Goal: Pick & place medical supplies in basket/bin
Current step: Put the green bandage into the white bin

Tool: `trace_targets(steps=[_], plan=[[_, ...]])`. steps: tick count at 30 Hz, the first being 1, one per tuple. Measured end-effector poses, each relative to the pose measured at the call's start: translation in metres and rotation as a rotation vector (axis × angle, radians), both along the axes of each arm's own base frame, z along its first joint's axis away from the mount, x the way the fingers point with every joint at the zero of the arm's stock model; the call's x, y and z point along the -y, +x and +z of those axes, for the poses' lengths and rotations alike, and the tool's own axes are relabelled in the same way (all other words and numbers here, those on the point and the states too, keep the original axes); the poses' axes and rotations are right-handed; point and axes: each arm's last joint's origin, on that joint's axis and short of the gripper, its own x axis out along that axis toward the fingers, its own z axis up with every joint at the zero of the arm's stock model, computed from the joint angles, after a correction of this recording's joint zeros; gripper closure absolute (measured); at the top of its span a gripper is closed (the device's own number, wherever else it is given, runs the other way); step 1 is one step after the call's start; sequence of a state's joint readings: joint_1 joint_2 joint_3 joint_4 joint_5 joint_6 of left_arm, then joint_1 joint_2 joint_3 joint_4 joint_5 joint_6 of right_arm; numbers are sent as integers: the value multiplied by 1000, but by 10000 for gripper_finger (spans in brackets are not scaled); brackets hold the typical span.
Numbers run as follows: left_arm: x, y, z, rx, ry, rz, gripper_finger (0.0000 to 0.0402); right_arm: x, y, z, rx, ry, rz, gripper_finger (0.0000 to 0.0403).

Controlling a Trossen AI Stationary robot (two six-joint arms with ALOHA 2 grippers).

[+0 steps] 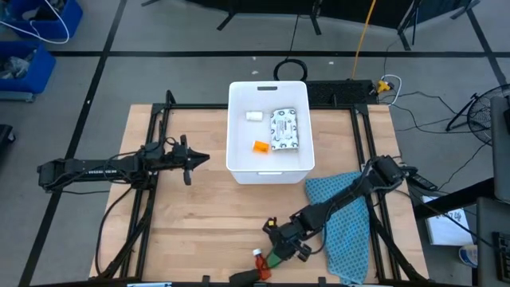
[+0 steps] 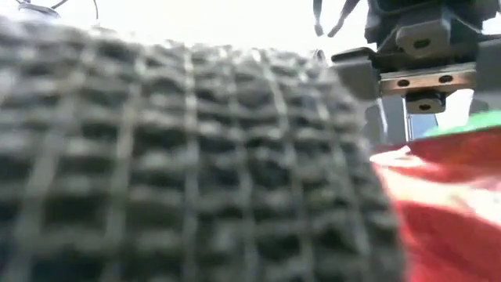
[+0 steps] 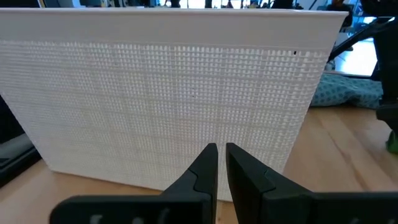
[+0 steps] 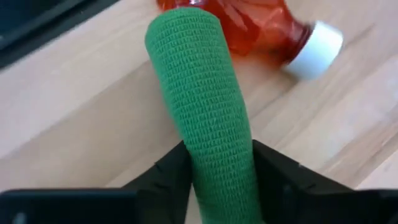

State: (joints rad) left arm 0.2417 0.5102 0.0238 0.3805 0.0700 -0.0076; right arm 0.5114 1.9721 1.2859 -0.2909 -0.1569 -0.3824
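The white tub stands at the middle of the table's far edge. In it lie a speckled white packet, a small white bottle and a small orange piece. My right gripper is near the table's near edge, closing on a green stick-shaped roll. An orange-red bottle with a white cap lies on its side just beyond the roll. My left gripper hovers shut beside the tub's left wall. A dark ribbed thing fills the low view's foreground. My right gripper has the green roll near one end between its two fingers. The roll runs forward along the fingers, and its free end reaches over the orange-red bottle. Whether that end touches the bottle, I cannot tell.
A teal-blue cloth lies crumpled at the table's right near corner, under my right arm. Bare wood lies between the tub and the near edge. Black frame rails run along the table's sides.
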Motion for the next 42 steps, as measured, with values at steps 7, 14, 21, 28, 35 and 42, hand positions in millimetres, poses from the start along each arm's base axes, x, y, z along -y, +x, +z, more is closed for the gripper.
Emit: trace_targets(steps=[7, 14, 21, 28, 35, 42], plan=[[0, 0, 1, 9, 5, 0, 364, 13, -6, 23, -40, 23, -71, 309], [0, 0, 1, 13, 4, 0, 364, 28, -16, 68, 28, 51, -175, 311], [0, 0, 1, 10, 2, -1, 364, 54, -37, 110, 196, 183, -260, 312], [0, 0, 1, 12, 2, 0, 364, 101, -89, 157, 533, 381, -387, 312], [0, 0, 1, 12, 2, 0, 364, 144, -159, 183, 834, 517, -545, 312], [0, 0, 1, 12, 6, 0, 364, 168, -200, 172, 956, 534, -720, 312]])
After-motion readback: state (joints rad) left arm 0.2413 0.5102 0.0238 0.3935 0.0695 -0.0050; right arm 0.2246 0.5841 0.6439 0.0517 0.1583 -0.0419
